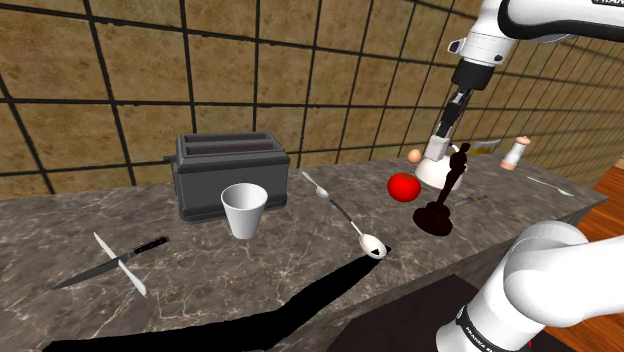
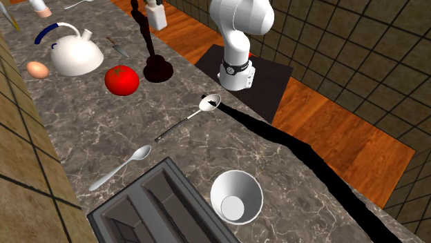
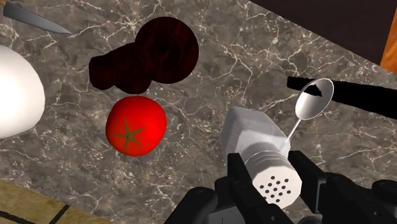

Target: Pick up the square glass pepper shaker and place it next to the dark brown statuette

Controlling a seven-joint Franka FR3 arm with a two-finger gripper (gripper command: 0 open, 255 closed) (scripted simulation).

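Your gripper (image 3: 270,167) is pinching the shaker (image 3: 254,135). The two black fingers (image 3: 238,179) press on either side of its round, perforated cap, spread only as wide as the cap. The square pale body points away from the hand, down toward the counter (image 3: 210,83). Nothing else touches the fingers.

In the shoulder view you can see the shaker hanging in the air under the arm, off the counter, about level with the statuette's head and just beside it.

In the wrist view, past the shaker's far end, a spoon (image 3: 313,100) lies on the marble, its bowl against a black strip that runs across the counter. On the shaker's other side, the tomato (image 3: 135,125) sits near but apart from it. Just beyond the tomato stands the statuette (image 3: 143,60), dark brown and seen from above, its base close to the tomato without touching.

Farther on, a white kettle (image 2: 72,55) sits beside the tomato, with an egg (image 2: 37,69) next to it by the tiled wall.

Well away along the counter you have a second spoon (image 2: 121,168). Beyond that are a white cup (image 1: 244,209), upright in front of a grey toaster (image 1: 230,172), and a knife (image 1: 110,260) at the far end.
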